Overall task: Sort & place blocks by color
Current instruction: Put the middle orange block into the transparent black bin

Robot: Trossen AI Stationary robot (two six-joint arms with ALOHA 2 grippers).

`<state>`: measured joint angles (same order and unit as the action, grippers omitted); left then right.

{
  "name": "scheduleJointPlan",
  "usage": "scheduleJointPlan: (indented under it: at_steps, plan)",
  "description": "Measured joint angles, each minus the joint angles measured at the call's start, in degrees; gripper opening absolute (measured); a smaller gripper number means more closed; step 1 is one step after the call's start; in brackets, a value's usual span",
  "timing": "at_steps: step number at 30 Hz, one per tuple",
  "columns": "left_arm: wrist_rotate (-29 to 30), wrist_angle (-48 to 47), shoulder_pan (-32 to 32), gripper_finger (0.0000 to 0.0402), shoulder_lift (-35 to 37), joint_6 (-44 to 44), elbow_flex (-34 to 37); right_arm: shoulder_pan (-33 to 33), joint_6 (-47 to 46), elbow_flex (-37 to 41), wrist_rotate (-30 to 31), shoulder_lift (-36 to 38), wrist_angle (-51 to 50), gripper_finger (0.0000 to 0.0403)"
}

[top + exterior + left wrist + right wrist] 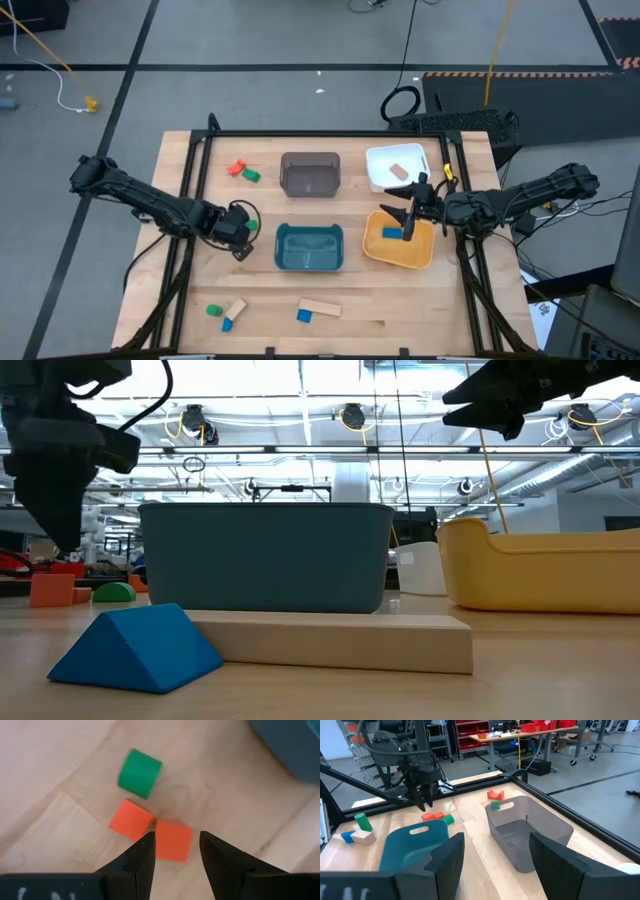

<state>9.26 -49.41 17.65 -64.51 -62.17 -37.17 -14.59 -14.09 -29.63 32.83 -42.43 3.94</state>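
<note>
My left gripper is open and hangs over two orange blocks and a green cylinder lying on the table left of the teal tray. Its fingers stand either side of the nearer orange block and above it, as the left wrist view shows. My right gripper is open and empty, raised over the yellow tray, which holds a blue block. Another red piece and a green one lie left of the grey tray.
A white tray at the far right holds a plain wood block. Near the table's near edge lie a green block, a wood block, two blue pieces and a wood bar.
</note>
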Motion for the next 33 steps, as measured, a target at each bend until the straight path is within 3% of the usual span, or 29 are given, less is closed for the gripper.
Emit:
scheduleJointPlan:
  at_steps: [6, 12, 26, 33]
  plan:
    - [4.3, 0.0, 0.0, 0.0154, 0.0, -8.1, 0.0, 0.0, 0.2, 0.0, 0.1, 0.0, -0.6, 0.0215]
    - [6.8, 1.0, 0.0, 0.0154, 0.0, -8.6, 0.0, 0.0, 0.2, 0.0, 0.1, 0.0, -0.5, 0.0215]
    - [6.9, 19.9, 0.2, 0.0155, 0.0, -0.4, 0.0, 0.0, 0.2, 0.0, 0.1, 0.0, -0.5, 0.0215]
    - [9.9, 20.5, 3.1, 0.0155, 0.0, 1.6, 0.1, 0.0, 0.2, 0.0, 0.1, 0.0, -0.5, 0.0215]
